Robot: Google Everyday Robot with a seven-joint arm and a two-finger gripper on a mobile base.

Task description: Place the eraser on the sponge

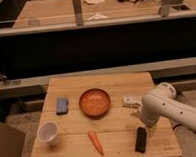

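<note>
1. Hovering over the right side of the tabletop (112, 82), the gripper (145, 125) hangs at the end of the white arm (161, 105), just above the eraser (141, 139); its fingers stand wide and hold nothing.
2. Eraser: lies flat near the front right corner.
3. Sponge (62, 105): lies flat near the left edge, well apart from the eraser.
4. Orange bowl (95, 102): sits at the centre, between the sponge and the white patterned box (131, 101).
5. Carrot (96, 142): lies near the front edge; white cup (48, 132): stands upright near the front left corner.
</note>
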